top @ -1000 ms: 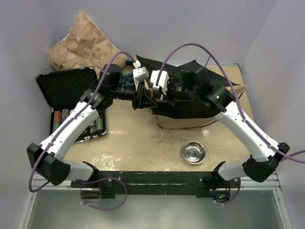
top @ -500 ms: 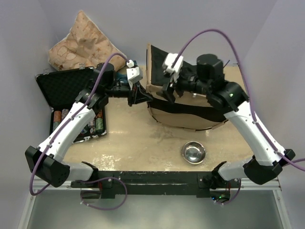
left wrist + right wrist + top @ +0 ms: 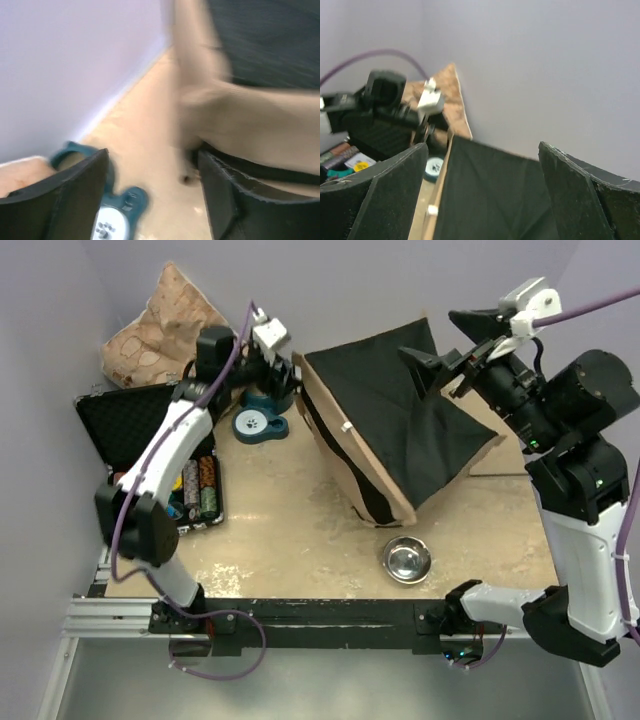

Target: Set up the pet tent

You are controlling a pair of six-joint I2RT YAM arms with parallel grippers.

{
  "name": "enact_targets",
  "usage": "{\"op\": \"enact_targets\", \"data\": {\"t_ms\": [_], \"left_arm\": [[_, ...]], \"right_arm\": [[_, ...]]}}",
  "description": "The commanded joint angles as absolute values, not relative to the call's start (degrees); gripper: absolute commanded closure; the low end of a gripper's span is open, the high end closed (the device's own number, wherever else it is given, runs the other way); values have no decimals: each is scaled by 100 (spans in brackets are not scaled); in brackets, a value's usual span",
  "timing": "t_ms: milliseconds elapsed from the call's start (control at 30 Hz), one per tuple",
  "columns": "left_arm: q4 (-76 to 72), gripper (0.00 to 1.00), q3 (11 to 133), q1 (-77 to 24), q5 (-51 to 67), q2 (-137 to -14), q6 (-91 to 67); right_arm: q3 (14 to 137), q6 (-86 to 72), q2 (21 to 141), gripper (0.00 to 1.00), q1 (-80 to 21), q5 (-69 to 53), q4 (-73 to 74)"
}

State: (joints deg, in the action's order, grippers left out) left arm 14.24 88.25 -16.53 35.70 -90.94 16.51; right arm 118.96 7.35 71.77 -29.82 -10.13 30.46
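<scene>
The pet tent (image 3: 390, 410) lies on the tabletop (image 3: 280, 530) at centre-rear, partly raised and tilted. Its black lining faces the overhead camera, and a tan border runs along its left and near edges. 1 small white piece (image 3: 347, 427) sits on the left tan edge. The left gripper (image 3: 152, 170) is at the tent's far-left corner. Its 2 fingers are spread, with blurred tan fabric just ahead of the gap and close to the right-hand finger; no pinch on the fabric is visible. The right gripper (image 3: 482, 147) is held high over the tent's far-right side, fingers spread wide with nothing between them and the black lining below. A teal paw-print dish (image 3: 262, 422) stands on the tabletop just left of the tent, beneath the left gripper. A steel bowl (image 3: 407, 558) sits near the tent's front edge, apart from it. An open black case (image 3: 140, 425) holding stacked chips (image 3: 197, 488) lies at the left edge of the tabletop. A tan patterned pillow (image 3: 165, 325) rests in the far-left corner behind the case.
</scene>
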Motion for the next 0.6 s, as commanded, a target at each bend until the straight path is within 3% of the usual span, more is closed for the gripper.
{"op": "enact_targets", "data": {"t_ms": [0, 100, 233, 567], "left_arm": [[1656, 13, 11163, -1021, 2608, -10727, 319], [1970, 1, 11735, -511, 3469, -10864, -113], [1459, 1, 10540, -53, 4270, -9689, 139], [2487, 1, 9055, -394, 6161, -7245, 1414]], "right_arm": [[11085, 808, 7190, 4, -2848, -18, 3496], [10628, 966, 7163, 4, -2742, -140, 3988], [10047, 1221, 6961, 3, -2637, -675, 4533], [10274, 1951, 7119, 5, -2637, -1800, 5124]]}}
